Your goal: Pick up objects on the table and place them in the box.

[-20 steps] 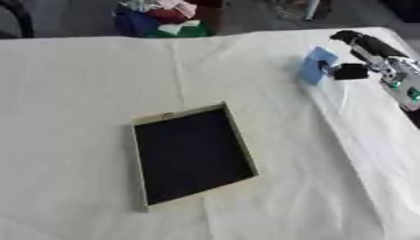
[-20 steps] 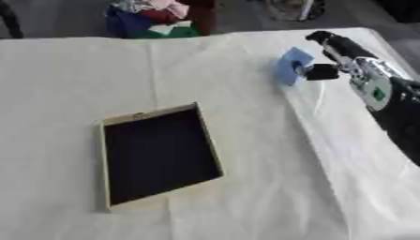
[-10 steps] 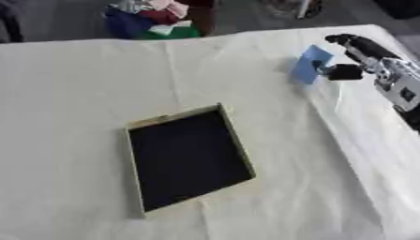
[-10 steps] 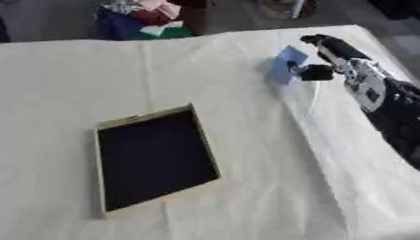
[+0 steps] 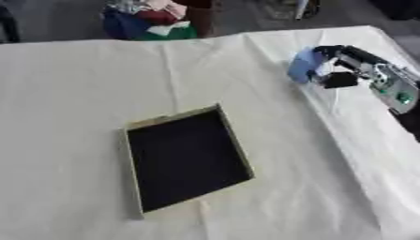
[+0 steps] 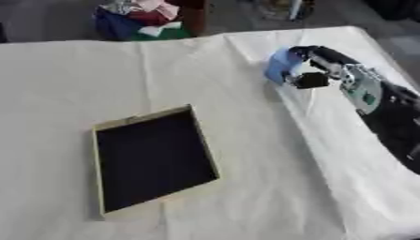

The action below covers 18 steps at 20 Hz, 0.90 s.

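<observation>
A shallow box [image 5: 184, 158] with a dark inside and pale rim lies near the middle of the white-clothed table, and nothing shows inside it. My right hand [image 5: 343, 69] reaches in from the right at the far side, its fingers and thumb curled on a light blue object [image 5: 303, 65]. The blue object rests on the cloth, up and right of the box. My left hand shows in neither view.
The white cloth [image 5: 98, 84] covers the whole table and is creased near the right side. Beyond the far edge sits a heap of coloured things [image 5: 152, 18], red, blue and green. The right table edge runs close behind my right arm [image 6: 386, 108].
The whole picture has shifted, so the camera has moved. My right hand now closes on the blue object and has drifted a little toward the box.
</observation>
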Motion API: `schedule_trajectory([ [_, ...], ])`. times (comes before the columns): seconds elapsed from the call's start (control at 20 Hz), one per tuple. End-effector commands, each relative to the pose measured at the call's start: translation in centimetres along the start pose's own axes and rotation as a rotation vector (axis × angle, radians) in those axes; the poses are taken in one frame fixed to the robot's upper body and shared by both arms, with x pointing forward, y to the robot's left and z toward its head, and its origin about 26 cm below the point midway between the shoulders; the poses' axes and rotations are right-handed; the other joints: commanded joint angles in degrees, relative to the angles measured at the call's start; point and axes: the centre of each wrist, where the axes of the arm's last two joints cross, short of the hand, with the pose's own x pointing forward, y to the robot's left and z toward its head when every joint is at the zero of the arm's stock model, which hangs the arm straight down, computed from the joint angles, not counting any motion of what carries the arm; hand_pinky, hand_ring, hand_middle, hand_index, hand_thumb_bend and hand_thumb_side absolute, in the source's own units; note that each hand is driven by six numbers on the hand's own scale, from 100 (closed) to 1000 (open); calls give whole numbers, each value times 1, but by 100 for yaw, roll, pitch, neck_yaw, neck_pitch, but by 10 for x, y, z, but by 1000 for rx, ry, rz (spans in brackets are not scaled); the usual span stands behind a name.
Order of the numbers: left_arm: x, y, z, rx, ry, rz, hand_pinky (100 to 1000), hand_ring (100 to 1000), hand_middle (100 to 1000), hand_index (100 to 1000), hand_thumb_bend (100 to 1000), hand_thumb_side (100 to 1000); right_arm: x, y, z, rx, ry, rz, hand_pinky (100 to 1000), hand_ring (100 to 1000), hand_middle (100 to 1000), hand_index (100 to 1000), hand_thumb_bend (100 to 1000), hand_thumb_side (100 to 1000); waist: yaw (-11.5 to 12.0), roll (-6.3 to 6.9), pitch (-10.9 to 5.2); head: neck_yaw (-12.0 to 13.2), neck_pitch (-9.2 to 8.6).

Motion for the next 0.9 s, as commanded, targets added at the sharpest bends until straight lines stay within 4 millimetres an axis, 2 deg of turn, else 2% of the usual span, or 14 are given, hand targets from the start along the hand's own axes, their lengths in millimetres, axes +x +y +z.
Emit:
schedule_trajectory([
  [0.05,6,1,-4,1,-27,-1,762,606,613,769,357,736,1,-12,1,-10,-11,17,680,704,535,857,100,350,-4,-11,-123,-24,-87],
  [0.15,6,1,-4,2,-26,-2,762,606,612,769,356,736,3,-14,0,-39,-18,28,666,678,478,815,100,276,-12,-22,-147,-23,-78],
  [0.45,5,1,-3,1,-21,-2,763,605,611,769,355,736,22,-28,-5,-145,-86,48,658,660,426,787,100,207,-50,-37,-234,-12,-46],
  [0.65,4,1,-2,3,-17,0,763,605,611,769,356,736,46,-40,-10,-185,-178,57,651,663,422,787,100,211,-70,-31,-306,-1,-6],
  [0.9,3,1,-1,9,-13,0,764,605,611,769,355,737,81,-45,-15,-160,-321,16,651,668,422,788,100,222,-102,-21,-393,38,58],
])
